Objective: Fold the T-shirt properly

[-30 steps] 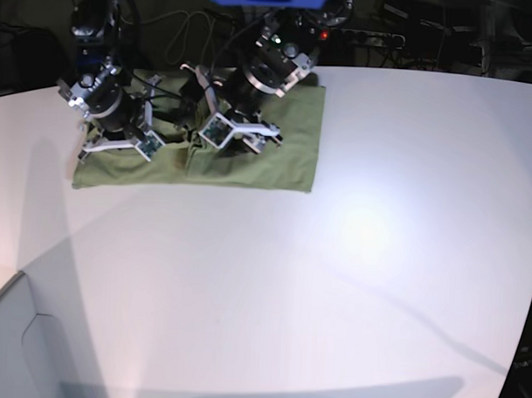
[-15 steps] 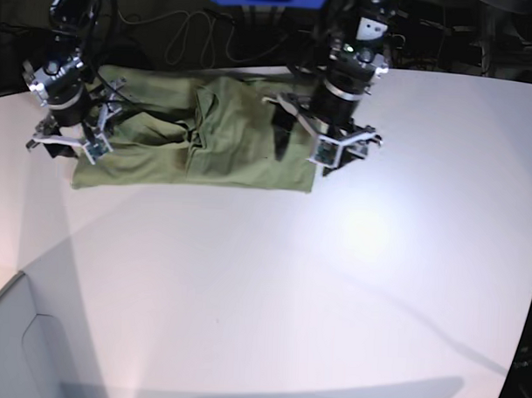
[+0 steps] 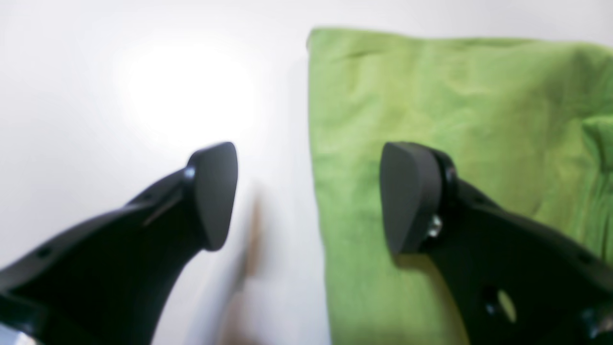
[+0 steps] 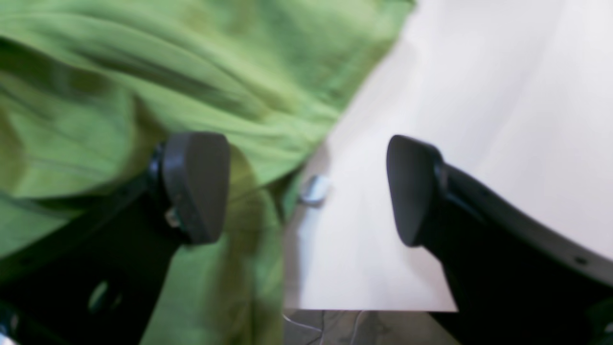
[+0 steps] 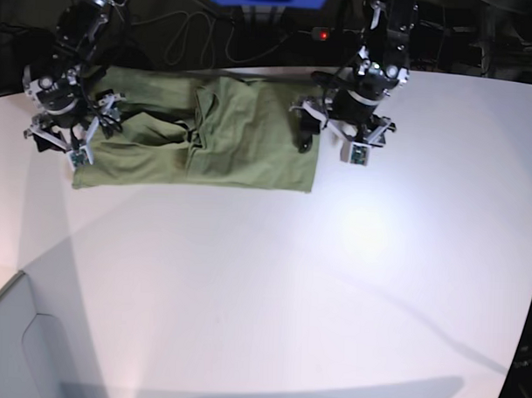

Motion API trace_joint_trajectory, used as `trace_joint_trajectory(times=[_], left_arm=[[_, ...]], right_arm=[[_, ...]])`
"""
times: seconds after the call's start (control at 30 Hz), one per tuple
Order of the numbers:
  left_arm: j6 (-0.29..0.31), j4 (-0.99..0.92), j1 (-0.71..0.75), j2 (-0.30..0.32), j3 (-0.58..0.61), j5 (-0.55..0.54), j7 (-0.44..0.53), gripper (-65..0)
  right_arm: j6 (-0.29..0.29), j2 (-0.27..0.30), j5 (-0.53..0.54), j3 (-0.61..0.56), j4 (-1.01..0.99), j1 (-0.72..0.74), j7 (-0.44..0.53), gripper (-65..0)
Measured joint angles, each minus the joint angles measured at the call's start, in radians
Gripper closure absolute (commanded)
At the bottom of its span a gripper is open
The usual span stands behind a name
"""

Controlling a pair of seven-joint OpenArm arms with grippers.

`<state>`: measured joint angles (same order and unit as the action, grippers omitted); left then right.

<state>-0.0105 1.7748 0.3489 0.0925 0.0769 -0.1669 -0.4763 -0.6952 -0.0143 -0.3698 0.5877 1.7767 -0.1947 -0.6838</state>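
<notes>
Green T-shirt (image 5: 207, 140) flat on white table (image 5: 289, 278). No readable writing. Left gripper (image 3: 309, 196) and right gripper (image 4: 306, 189) spread wide, holding nothing.

T-shirt (image 5: 242, 146): soft matt cloth, creased. Table (image 5: 332, 297): smooth, slightly glossy. Fingers (image 3: 215, 191): matt black.

Glare and blur over a bright table

Glare blooms on the table (image 5: 361, 233) around four o'clock in the base view; both wrist views are soft, motion-blurred, overexposed.
</notes>
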Motion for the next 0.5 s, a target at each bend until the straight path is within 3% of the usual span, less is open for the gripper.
trace_joint_trajectory(times=[0.2, 0.5], left_arm=[[0.0, -0.001, -0.01, -0.002, -0.001, -0.002, 0.006, -44.7], [0.0, -0.002, -0.01, -0.007, -0.001, -0.002, 0.001, -44.7]], right_arm=[[0.0, -0.022, 0.009, 0.0, -0.08, 0.028, 0.013, -49.6], [0.005, 0.011, 0.07, 0.004, -0.196, 0.061, 0.08, -49.1]])
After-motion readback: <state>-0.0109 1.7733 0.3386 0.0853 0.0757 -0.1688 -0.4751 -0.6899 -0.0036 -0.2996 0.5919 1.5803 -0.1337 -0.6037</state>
